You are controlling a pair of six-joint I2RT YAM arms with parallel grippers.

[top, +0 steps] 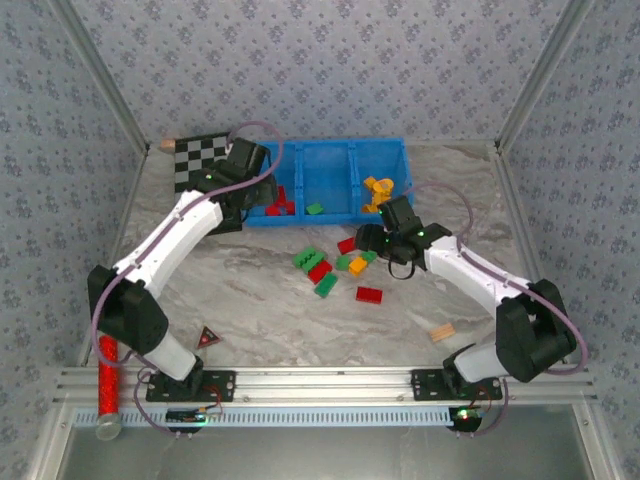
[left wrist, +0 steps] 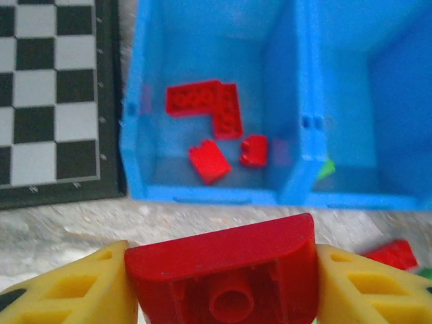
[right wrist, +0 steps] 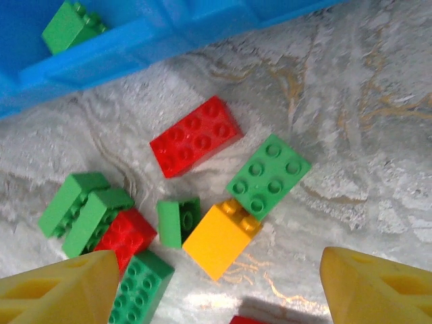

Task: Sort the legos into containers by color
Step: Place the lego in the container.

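By tray [left wrist: 202,194], left end effector [left wrist: 223,287] tight on red brick [left wrist: 223,260]; right end effector [right wrist: 216,273] released

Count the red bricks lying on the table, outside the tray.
3. One red brick lies nearest the tray; a second sits among green bricks; a third lies alone, nearer the bases. The right arm may hide more.

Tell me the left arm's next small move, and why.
Probably ease forward over the left compartment of the tray, then open. The left hand is shut on a red brick, short of the tray, and that compartment already holds red bricks.
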